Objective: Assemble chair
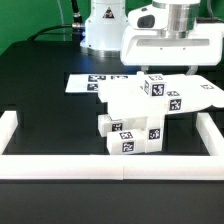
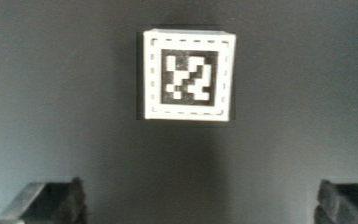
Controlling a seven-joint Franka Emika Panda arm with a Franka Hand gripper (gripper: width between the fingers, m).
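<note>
1. One black table fills the exterior view, matte and flat, with a green background behind it; nothing more of the room can be made out
2. Three white rails show as a border: one across the front, one at the exterior view's left, one at the exterior view's right, all straight and square-edged
3. One marker board lies flat on the table behind the chair parts, thin and white, with several black-and-white tags on it
4. One cluster of chair parts stands near the middle of the table, in front of the marker board and inside the rails; a flat slab lies on top, blocky pieces sit under it, and a small block stands on the slab; how many separate pieces there are cannot be told
5. The parts look like smooth white plastic, with at least five square tags facing the camera
6. One arm, white, with its base at the back
7. One gripper hangs just behind the cluster; the wrist view shows its two dark fingers spread wide apart with nothing between them
8. One tagged white post appears in the wrist view, rectangular, lying on the dark surface well clear of the fingers
</note>
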